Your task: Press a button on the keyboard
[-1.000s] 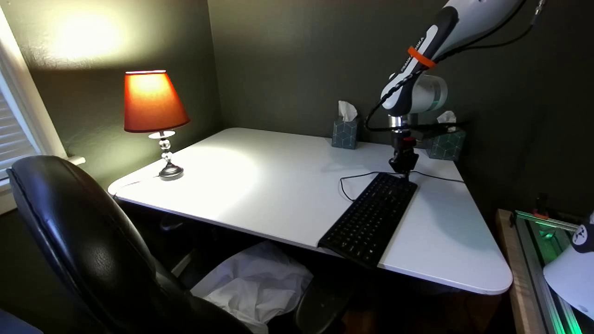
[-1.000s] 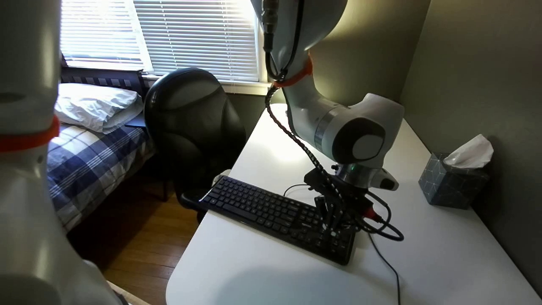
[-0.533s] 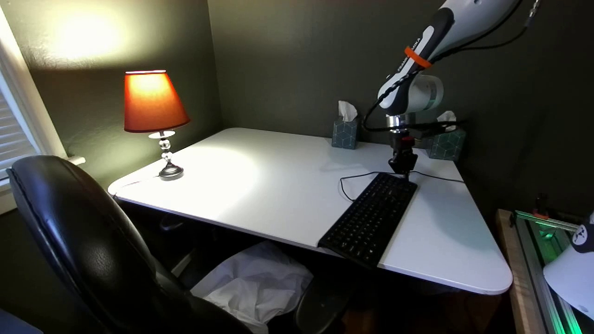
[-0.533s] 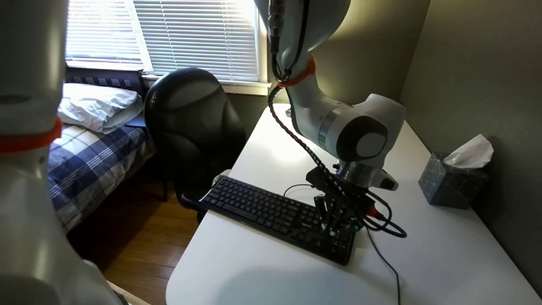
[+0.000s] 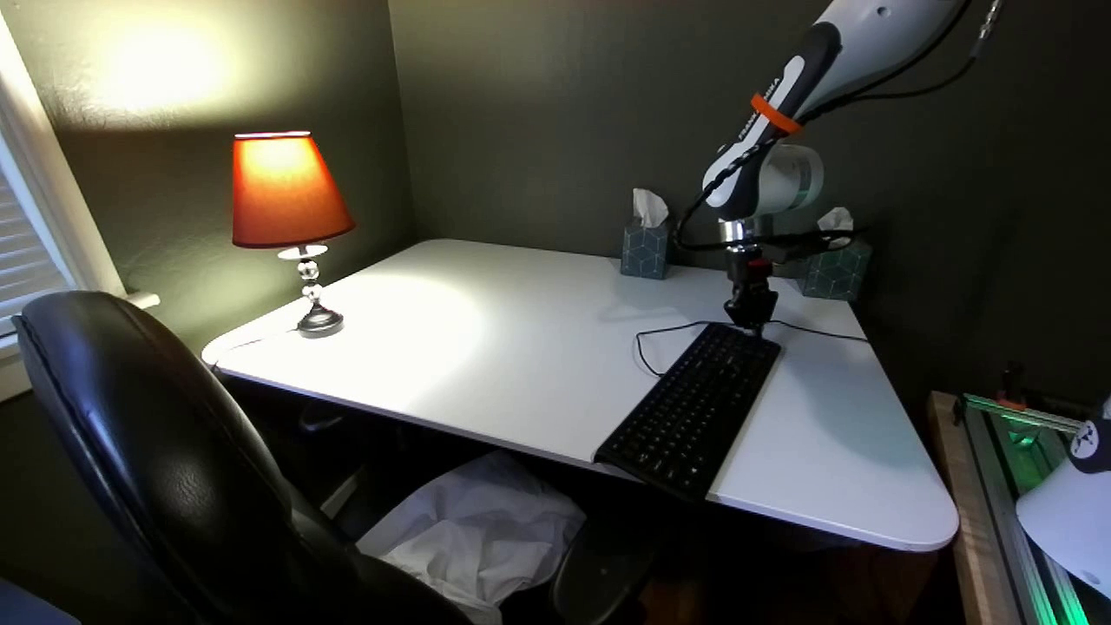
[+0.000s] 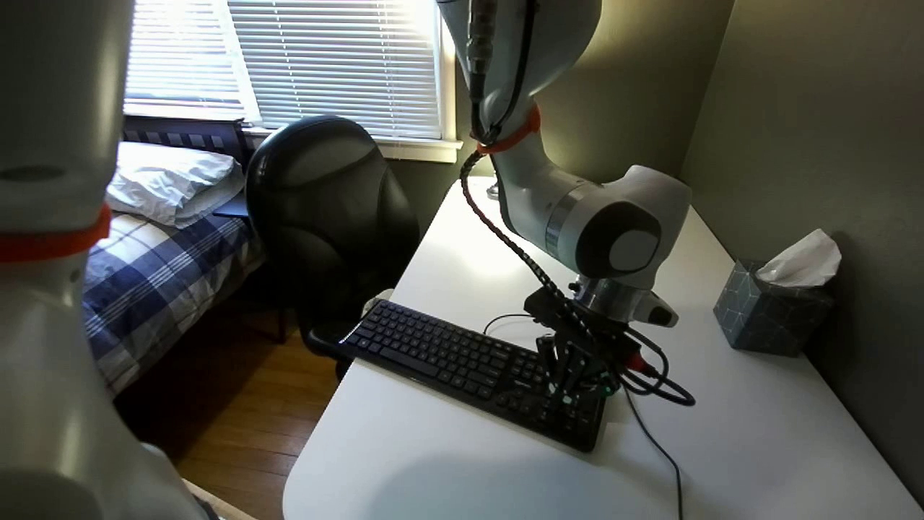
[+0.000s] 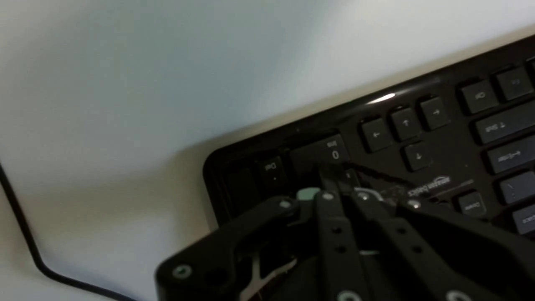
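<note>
The keyboard (image 6: 426, 350) lies flat on the surface (image 5: 521, 330), running inward from the edge beside the office chair (image 6: 328, 231), near a rounded corner; its chair-side end juts slightly past that edge, while the number-pad end rests inboard, where a push looks well backed. Over the number-pad end stands the hand (image 7: 336, 179), pointing down, its fingers (image 7: 330, 209) drawn together into one blunt tip, with nothing to be seen between them. In the wrist view the tip shows at the margin of the 0 key (image 7: 319, 154), the Del key (image 7: 271, 169) next along; whether it touches a keycap or hovers just above one cannot be told. The step in hand seems to be the press itself. To do it well, I would settle on the middle of a single key and come straight down slowly, stopping once the cap sinks; the wide 0 key should be the most forgiving target, since so broad a tip could catch two small keys together. A slanted push might slide the keyboard toward the edge it overhangs. The cable (image 6: 653, 433) trails away from the number-pad end and should not interfere. Farther out, a tissue box (image 5: 644, 253) stands by the wall-side edge, and the lit lamp (image 5: 291, 191) near the chair-side edge's other corner.
</note>
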Robot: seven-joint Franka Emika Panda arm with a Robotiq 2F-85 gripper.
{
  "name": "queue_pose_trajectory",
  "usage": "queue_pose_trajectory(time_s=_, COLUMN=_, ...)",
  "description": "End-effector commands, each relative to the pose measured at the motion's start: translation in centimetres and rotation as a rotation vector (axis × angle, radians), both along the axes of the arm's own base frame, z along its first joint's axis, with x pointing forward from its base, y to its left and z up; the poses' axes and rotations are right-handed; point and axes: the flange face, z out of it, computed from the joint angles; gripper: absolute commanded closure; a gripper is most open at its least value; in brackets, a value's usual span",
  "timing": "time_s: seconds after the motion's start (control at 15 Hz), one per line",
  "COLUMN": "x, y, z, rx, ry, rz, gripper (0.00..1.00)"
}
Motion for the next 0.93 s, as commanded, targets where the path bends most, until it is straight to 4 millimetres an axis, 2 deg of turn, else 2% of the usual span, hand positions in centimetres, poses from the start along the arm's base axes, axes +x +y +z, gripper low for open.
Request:
queue_pose_trajectory(time_s=0.0, x=0.25, y=-0.33, z=-0.53, rx=0.033, ry=0.006, rz=-0.002, gripper=1.0)
queue_pose_trajectory(time_s=0.87, x=0.51, y=-0.66, z=-0.93, rx=0.043, ry=0.015, rz=0.003, gripper=1.0)
